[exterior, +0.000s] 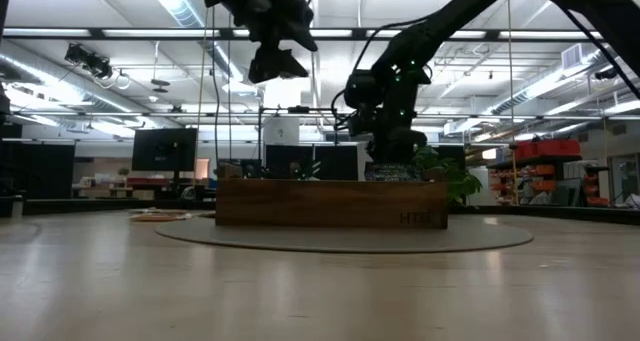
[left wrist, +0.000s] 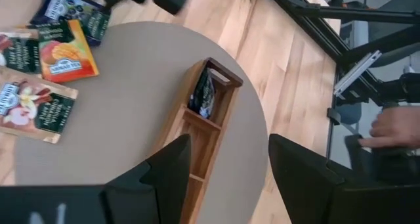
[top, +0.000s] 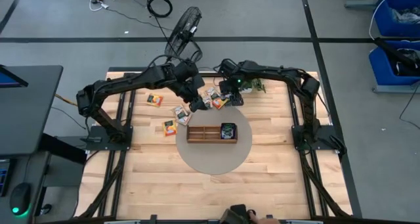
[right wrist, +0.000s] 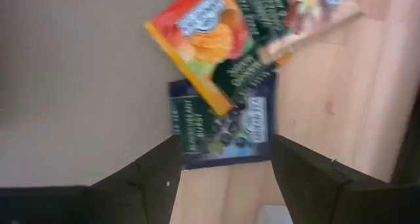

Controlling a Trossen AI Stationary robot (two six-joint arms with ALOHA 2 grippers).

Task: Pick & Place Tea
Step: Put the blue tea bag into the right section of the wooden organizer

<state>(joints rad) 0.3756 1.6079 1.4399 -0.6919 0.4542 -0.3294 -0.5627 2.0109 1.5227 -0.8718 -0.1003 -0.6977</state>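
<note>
I am holding my right gripper [right wrist: 223,165] low over a small pile of tea packets [top: 214,100] at the far edge of the round grey mat [top: 216,159], its fingers [right wrist: 154,175] spread wide with nothing between them. Through my right wrist camera I am counting three packets in that pile: a blue packet [right wrist: 223,129] lying flat right between my fingers, an orange packet [right wrist: 197,37] overlapping its far edge, and a dark green packet [right wrist: 289,14] tucked beside the orange one, partly on bare wood.

My left gripper [left wrist: 223,178] is hovering above the mat, raised well clear of the surface, jaws parted and empty. It is looking down on the wooden tray [left wrist: 200,129], whose three compartments run in a row. I am counting one packet inside the tray [left wrist: 203,96], face up in the end compartment; the other two compartments are showing bare wood.

From above, I am seeing more packets scattered on the table [top: 275,178] on my left arm's side of the pile: one orange packet lying alone [top: 155,100], one near the mat's edge [top: 170,127], and one more closer to the pile [top: 181,113]. I cannot count the pile itself exactly from above, since my arms are covering part of it.

A person's hand [left wrist: 394,129] is resting beyond the table's edge.
</note>
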